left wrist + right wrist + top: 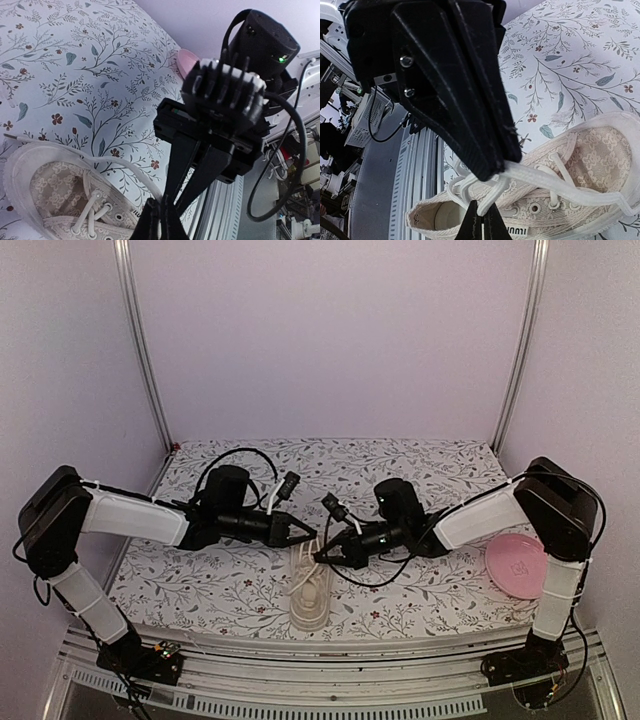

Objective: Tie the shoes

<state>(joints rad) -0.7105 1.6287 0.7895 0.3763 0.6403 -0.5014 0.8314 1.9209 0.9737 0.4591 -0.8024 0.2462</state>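
Observation:
The cream sneaker (308,592) lies on the floral table between the arms; I cannot tell which end is its toe. My left gripper (306,537) and right gripper (322,555) meet tip to tip just above its laces. In the left wrist view my left gripper (161,220) is shut on a white lace (115,164) whose loose end trails back over the shoe (60,200). In the right wrist view my right gripper (481,222) is shut on a loop of lace (507,195) above the shoe (570,195), and the left arm's fingers (465,100) pinch a lace strand just above it.
A round pink plate (517,565) lies at the right, under the right arm's elbow; it also shows in the left wrist view (186,60). The table's metal front rail (330,665) runs just below the shoe. Black cables hang from both wrists.

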